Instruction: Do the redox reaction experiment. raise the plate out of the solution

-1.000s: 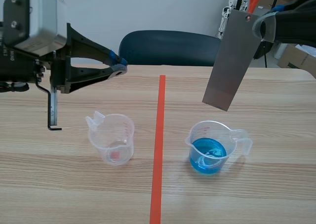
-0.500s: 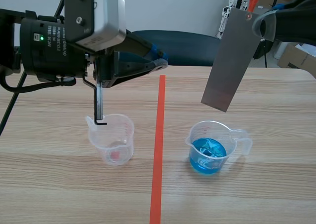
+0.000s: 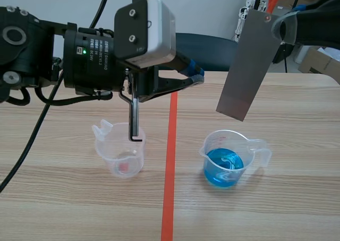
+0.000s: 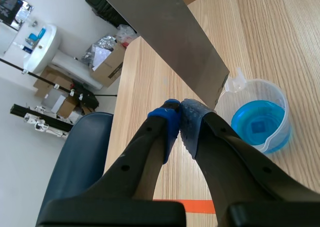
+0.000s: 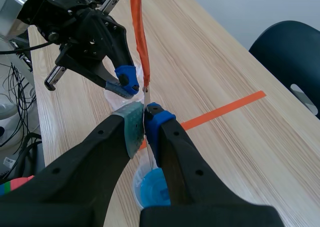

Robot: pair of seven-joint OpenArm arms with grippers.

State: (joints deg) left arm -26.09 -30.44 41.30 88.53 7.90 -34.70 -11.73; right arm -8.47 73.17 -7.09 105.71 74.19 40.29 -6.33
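**Plate held clear of the blue solution**

Below the left arm's wrist, on the table (image 3: 79, 209): a clear measuring cup (image 3: 106, 151) with a small red speck (image 3: 124, 167) at its bottom. Over its rim, the bent tip of a thin black rod (image 3: 134, 119) hanging from that arm. Further right, the left claw (image 3: 195, 74) (image 4: 180, 118), pressed shut, blue pads meeting with nothing between them, well above the wood and pointing across the orange tape line (image 3: 170, 161). Ahead of it in the left wrist view, the lower corner of the grey metal plate (image 4: 165, 32) (image 3: 247, 66). Just past that corner, the beaker (image 4: 272, 89) (image 3: 211, 144) of blue solution (image 4: 257, 124) (image 3: 223, 166). Behind the table, a dark blue chair (image 3: 212, 50). At the right, the right claw (image 3: 273, 23) (image 5: 145, 118), high up and clamped on the plate's upper end. Hangs tilted from there, lower edge in the air above the beaker, apart from the solution. Under the right claw in its own view, the beaker standing on the table, right of the tape line.
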